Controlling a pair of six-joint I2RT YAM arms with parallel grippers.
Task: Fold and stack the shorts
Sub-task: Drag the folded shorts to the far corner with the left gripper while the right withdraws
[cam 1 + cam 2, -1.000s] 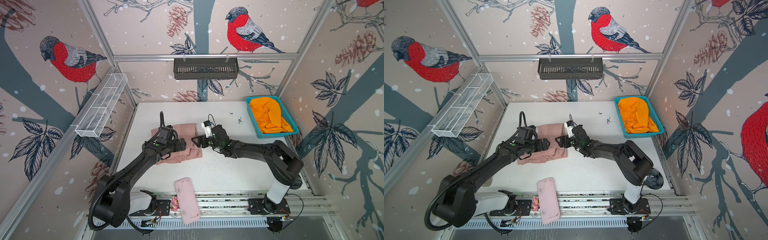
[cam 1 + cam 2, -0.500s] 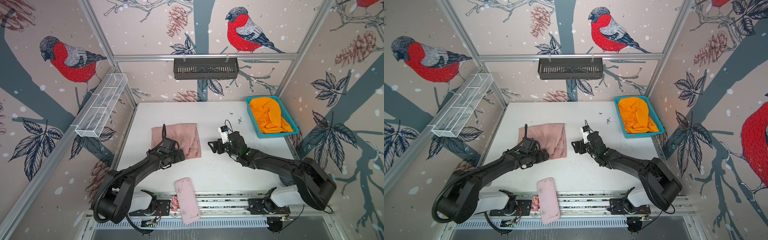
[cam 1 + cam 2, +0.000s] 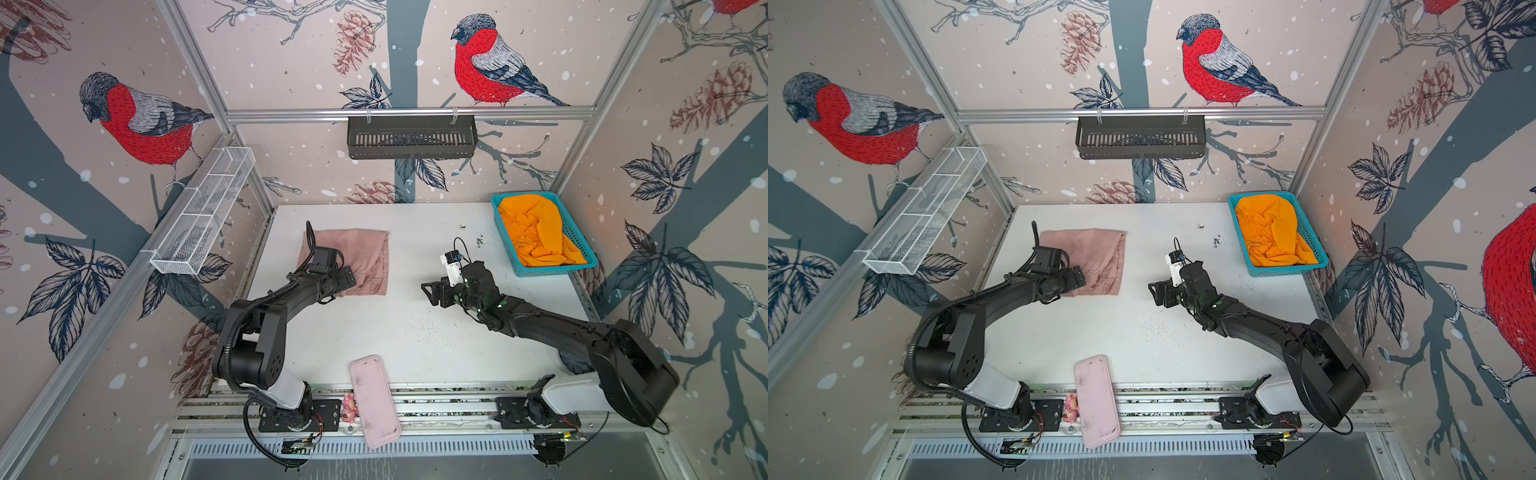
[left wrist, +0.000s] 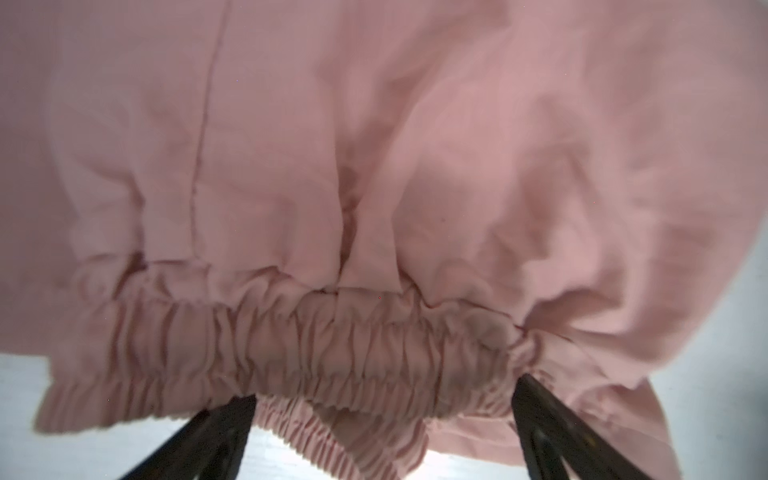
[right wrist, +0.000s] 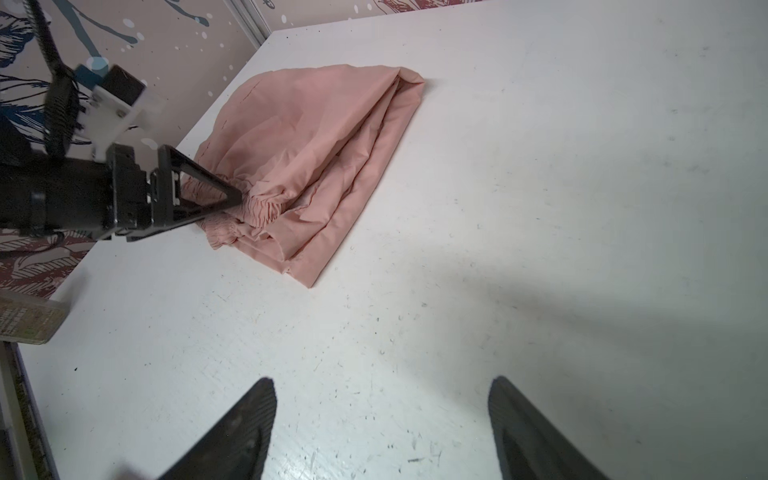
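Pink shorts [image 4: 374, 166] — waistband just ahead of left gripper [image 4: 384, 388], jaws spread.

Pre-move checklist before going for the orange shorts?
1. Pink shorts folded, lying on the table: ok.
2. Left hand open, nothing gripped: ok.
3. Left hand clear of the waistband: cannot tell; fingers sit at its edge.
4. Right hand open over bare table: ok.
5. Orange shorts folded: not ok, crumpled in the basket.
6. Shorts stacked: not ok.
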